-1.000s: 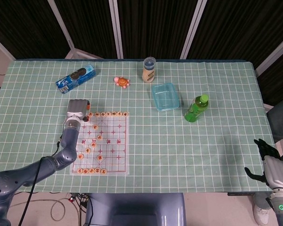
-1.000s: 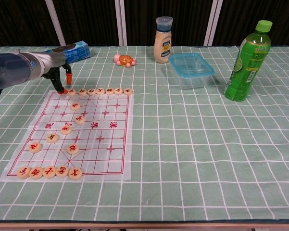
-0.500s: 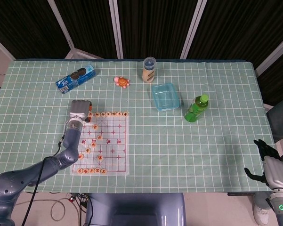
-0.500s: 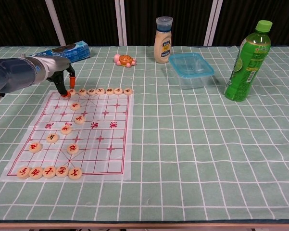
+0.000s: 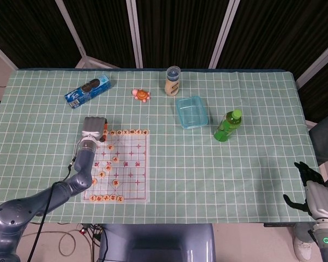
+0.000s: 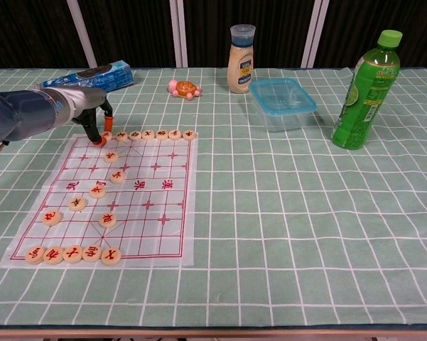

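The chess piece (image 6: pixel 106 135) at the far-left corner of the chess board (image 6: pixel 149 213) is the thing in hand: it ends the back row of round wooden pieces (image 6: pixel 155 134), and the left robot hand (image 6: pixel 92 117) has its orange-tipped fingers (image 6: pixel 99 141) planted down right beside it, at the board's far-left corner. Whether the fingertips pinch the piece or only touch the sheet next to it cannot be told; the fingers point downward and close together. In the head view the same left robot hand (image 5: pixel 94 129) sits over that corner, its grey arm (image 5: pixel 54 191) running back toward the near-left corner of the desk (image 5: pixel 251 180).

The board is a thin sheet with red lines lying on the left half of the desk, nearer the front edge. More pieces are scattered over its middle, and another row (image 6: pixel 72 253) lines its near edge.

Beyond the board, toward the far-left corner, lies a blue biscuit packet (image 5: pixel 88 90). A small toy turtle (image 6: pixel 184 89) sits near the middle of the far edge, with an upright sauce bottle (image 6: pixel 242 49) just to its right. A clear blue-rimmed container (image 6: pixel 282 103) stands further right, and a green drink bottle (image 6: pixel 365 91) stands upright toward the right edge.

The right robot hand (image 5: pixel 308 188) hangs off the near-right corner of the desk, holding nothing, its dark fingers loosely apart.
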`<state>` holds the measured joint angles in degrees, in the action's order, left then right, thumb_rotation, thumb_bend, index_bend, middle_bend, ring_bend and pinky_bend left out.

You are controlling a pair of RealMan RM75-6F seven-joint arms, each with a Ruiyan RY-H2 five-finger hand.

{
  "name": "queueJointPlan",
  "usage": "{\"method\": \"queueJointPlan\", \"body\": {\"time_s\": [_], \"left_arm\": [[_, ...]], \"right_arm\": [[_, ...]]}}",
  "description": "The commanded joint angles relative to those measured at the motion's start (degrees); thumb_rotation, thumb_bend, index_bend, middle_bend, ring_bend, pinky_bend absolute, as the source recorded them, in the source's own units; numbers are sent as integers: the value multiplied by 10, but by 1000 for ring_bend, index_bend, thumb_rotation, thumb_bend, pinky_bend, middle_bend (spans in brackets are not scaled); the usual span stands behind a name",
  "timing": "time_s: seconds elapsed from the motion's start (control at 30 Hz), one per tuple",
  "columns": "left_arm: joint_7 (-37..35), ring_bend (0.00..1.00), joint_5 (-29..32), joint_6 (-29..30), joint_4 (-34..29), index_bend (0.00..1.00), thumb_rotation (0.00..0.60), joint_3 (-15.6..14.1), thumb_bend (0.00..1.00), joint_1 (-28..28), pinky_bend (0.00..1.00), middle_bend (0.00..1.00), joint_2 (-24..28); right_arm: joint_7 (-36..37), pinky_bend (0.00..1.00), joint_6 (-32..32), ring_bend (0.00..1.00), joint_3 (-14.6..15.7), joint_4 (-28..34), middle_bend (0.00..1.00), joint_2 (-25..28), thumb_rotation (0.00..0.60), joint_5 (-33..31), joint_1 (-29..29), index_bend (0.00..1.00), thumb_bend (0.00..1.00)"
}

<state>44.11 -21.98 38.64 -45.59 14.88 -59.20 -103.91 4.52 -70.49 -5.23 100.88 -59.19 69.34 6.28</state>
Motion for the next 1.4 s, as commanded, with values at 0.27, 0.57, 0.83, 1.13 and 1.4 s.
{"method": "queueJointPlan", "body": {"time_s": [0.27, 0.57, 0.83, 1.13, 1.4], "left_arm": [[-16, 946, -18, 14, -16, 484, 600, 9, 321, -1, 956, 1000, 15], [-18, 945, -7, 31, -77, 482, 600, 22, 321, -1, 956, 1000, 50], [-8, 945, 7, 44, -97, 481, 600, 20, 322, -9, 956, 1000, 44], [6, 945, 23, 53, -94, 481, 600, 12, 321, -14, 956, 1000, 31], [9, 945, 29, 53, -84, 480, 600, 10, 321, -17, 956, 1000, 24]], "right_arm": [[3, 0, 1, 0, 1, 3, 0, 2, 600, 1, 0, 0, 329], [12, 0, 2, 0, 2, 5, 0, 5, 600, 4, -1, 0, 329], [18, 0, 2, 0, 3, 6, 0, 7, 600, 7, -2, 0, 328], [20, 0, -2, 0, 3, 5, 0, 6, 600, 11, -3, 0, 329], [20, 0, -2, 0, 2, 5, 0, 6, 600, 9, -3, 0, 329]]}}
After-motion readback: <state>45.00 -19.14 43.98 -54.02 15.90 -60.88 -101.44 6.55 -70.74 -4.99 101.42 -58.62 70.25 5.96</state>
